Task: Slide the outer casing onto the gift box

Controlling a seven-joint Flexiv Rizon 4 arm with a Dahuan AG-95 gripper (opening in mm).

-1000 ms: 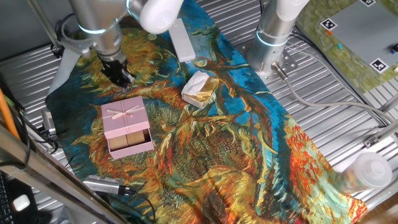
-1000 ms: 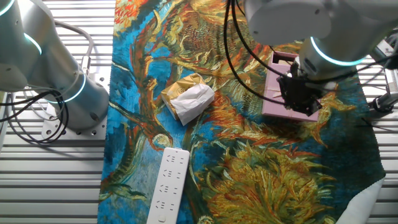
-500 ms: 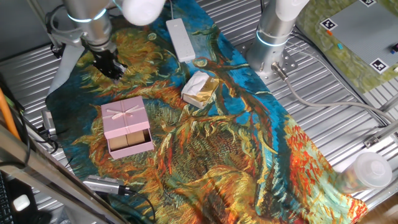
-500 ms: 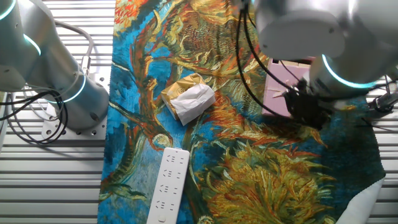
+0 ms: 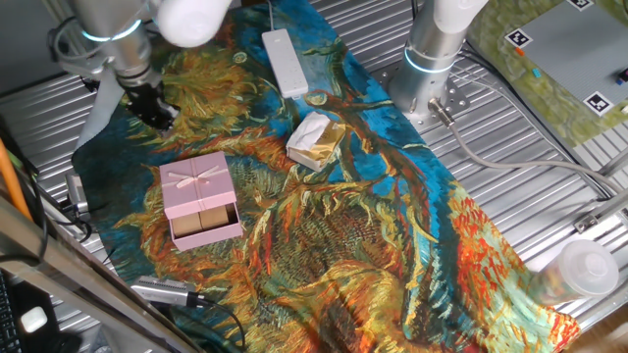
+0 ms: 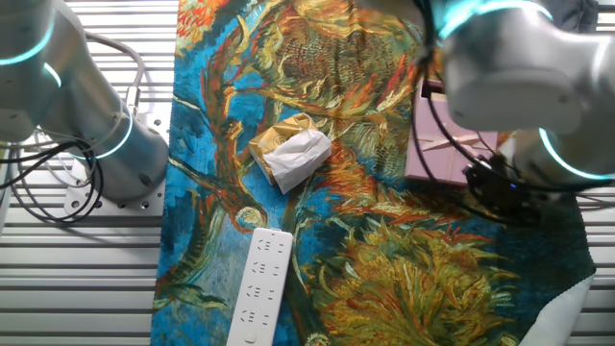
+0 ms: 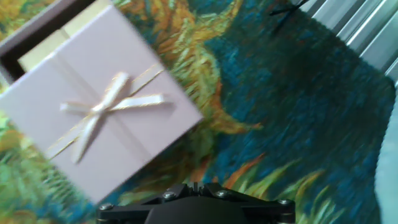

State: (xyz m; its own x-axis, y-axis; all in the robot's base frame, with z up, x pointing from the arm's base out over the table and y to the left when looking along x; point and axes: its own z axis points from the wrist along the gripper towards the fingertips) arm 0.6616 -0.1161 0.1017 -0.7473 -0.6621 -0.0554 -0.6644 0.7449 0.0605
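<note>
The outer casing (image 5: 197,182), a pale-pink sleeve with a ribbon bow, lies on the painted cloth and covers most of the gift box (image 5: 207,225). The box's tan blocks show at the open near end. The casing also shows in the other fixed view (image 6: 445,146) and in the hand view (image 7: 99,115), where the gift box (image 7: 46,37) peeks out at top left. My gripper (image 5: 149,107) hangs beyond the casing's far end, apart from it. It shows low and dark in the other fixed view (image 6: 500,189). Its fingers look shut and empty.
A cream-and-gold foil lump (image 5: 316,139) lies mid-cloth. A long white bar (image 5: 285,61) lies at the far end. A second arm's base (image 5: 432,59) stands at the cloth's right. A metal tool (image 5: 167,290) lies at the near edge, a clear cup (image 5: 581,269) at far right.
My gripper has drawn back from the casing's far end, further up and left in one fixed view. The casing and gift box have stayed put.
</note>
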